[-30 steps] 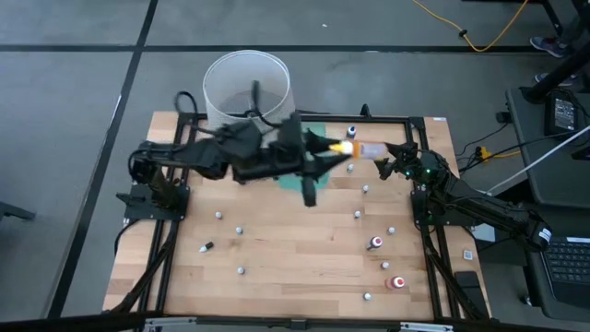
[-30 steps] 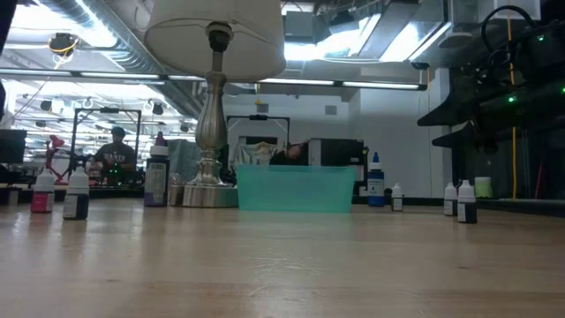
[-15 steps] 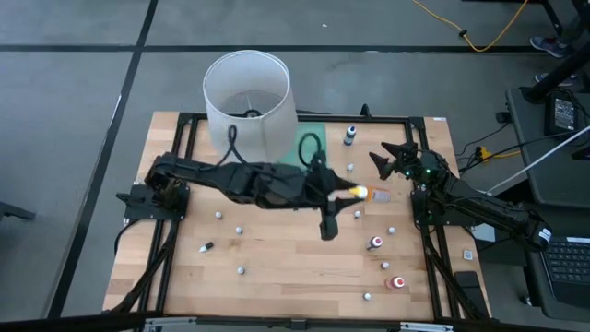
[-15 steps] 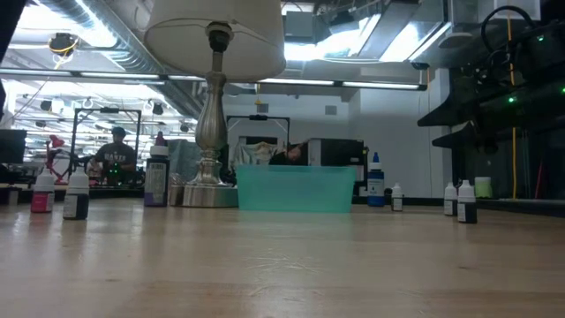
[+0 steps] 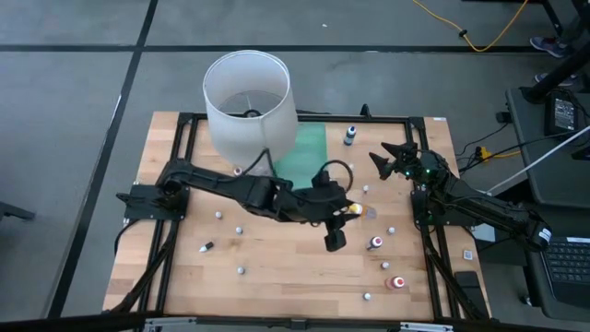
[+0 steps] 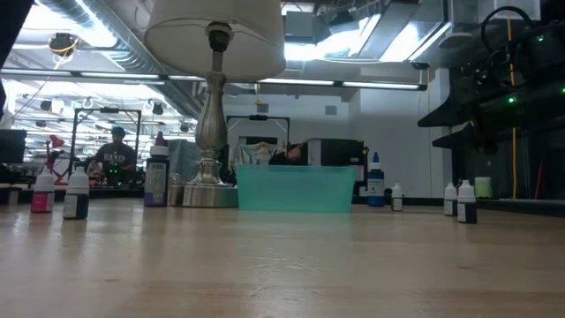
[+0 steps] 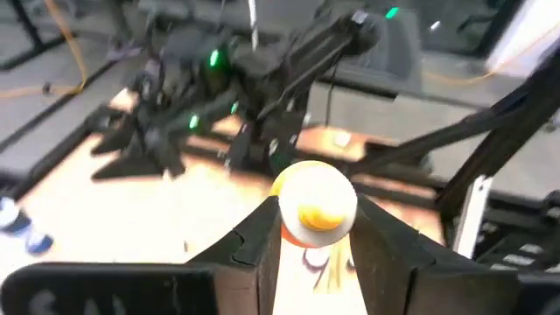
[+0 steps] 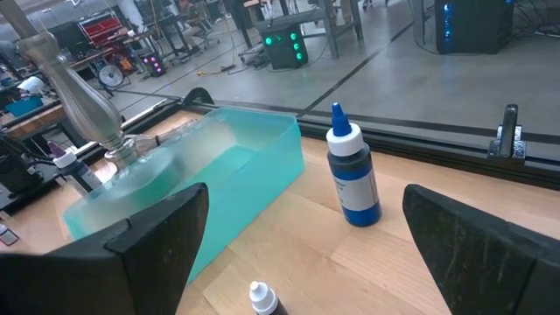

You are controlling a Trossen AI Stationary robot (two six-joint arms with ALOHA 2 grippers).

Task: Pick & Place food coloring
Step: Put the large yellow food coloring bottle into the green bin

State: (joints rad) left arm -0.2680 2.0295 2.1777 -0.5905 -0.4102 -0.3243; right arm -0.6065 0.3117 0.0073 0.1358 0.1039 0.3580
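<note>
Bright overhead light; left wrist view motion-blurred

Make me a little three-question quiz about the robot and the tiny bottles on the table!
1. True or false: the left tool is shut on a yellow-orange bottle.
2. Multiple choice: in the right wrist view, what stands beside the green tray? A) a red mug B) a blue bottle with a pointed cap C) a banana
3. Fill in: the right tool waits near the table's back right corner with its fingers ____.

Key: 1 true; 2 B; 3 open
</note>
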